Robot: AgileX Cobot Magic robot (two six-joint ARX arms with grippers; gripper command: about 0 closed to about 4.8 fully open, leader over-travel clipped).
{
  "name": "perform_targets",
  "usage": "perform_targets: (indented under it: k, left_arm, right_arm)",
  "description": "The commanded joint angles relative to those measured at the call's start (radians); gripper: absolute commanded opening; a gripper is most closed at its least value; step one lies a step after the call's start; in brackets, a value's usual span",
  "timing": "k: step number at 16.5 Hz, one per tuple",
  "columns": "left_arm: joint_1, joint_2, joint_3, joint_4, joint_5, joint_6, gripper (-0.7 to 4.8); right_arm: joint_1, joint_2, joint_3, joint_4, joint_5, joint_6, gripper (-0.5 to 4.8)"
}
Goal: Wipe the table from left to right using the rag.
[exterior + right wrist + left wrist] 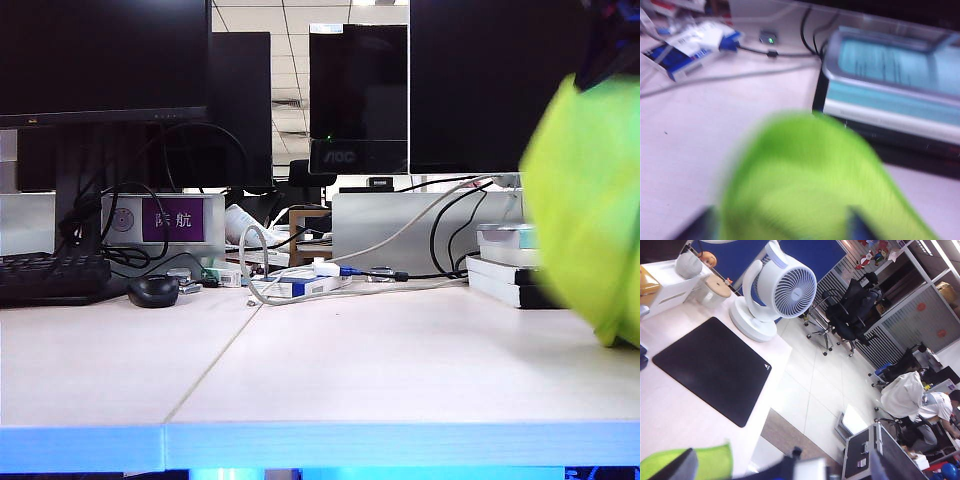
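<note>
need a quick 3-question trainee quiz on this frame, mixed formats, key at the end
1. True or false: the rag lies flat on the table.
2. In the exterior view, the rag is at the: A) left B) middle C) right.
3. Name the item just right of the keyboard.
Key: 1 false, it hangs above the table. 2 C, held by the right hand; the left hand is open, its camera facing a black pad on the same table. 3 the black mouse.
</note>
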Motion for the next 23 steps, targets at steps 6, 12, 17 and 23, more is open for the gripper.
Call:
perform_targets:
  k: [6,12,17,23]
  left_arm:
    - [0.013,-0.018,0.006,0.005,0.052,0.058,3.51]
    - [0.023,-0.078,0.006,0.005,0.075,0.173,0.52]
    - [0.069,-0.265,0.006,-0.154,-0.045,0.334,0.51]
    - [0.072,-0.545,0.006,-0.481,-0.248,0.534,0.51]
  right_arm:
    - [0.000,-0.050,0.164,0.080,-0.102,0.000,2.20]
    - [0.001,-0.146,0.214,0.110,-0.140,0.003,-0.05]
    - [0.002,-0.352,0.085,-0.053,-0.177,0.065,-0.05]
    - [0.006,-0.718,-0.378,-0.071,-0.178,0.076,-0.05]
